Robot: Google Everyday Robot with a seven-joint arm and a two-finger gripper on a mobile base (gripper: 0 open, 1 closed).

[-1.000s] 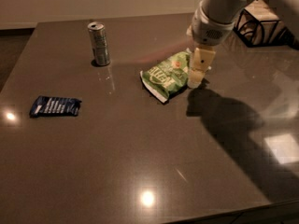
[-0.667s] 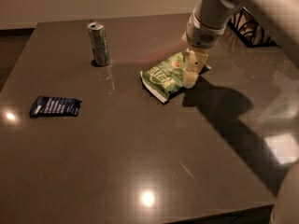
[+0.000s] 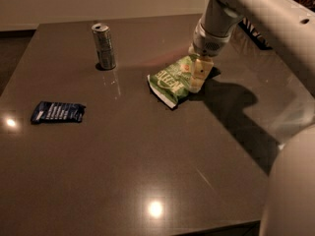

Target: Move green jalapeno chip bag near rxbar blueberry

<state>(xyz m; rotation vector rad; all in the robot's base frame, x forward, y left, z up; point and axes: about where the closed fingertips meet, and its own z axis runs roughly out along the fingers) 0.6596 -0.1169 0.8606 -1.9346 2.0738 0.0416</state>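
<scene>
Claw [image 3: 199, 76] at right edge of crinkled light-green chip bag [image 3: 171, 80], grip can't be told; edge hold may slip short of flat navy bar wrapper [image 3: 57, 112].

one hand [image 3: 199, 75] at one green bag [image 3: 170, 80], one blue bar [image 3: 57, 112], one can [image 3: 104, 46].

My gripper [image 3: 199, 76] sits at the right edge of the green jalapeno chip bag [image 3: 171, 80]. The rxbar blueberry [image 3: 57, 112] lies well apart, far left on the table [image 3: 147, 171].
</scene>
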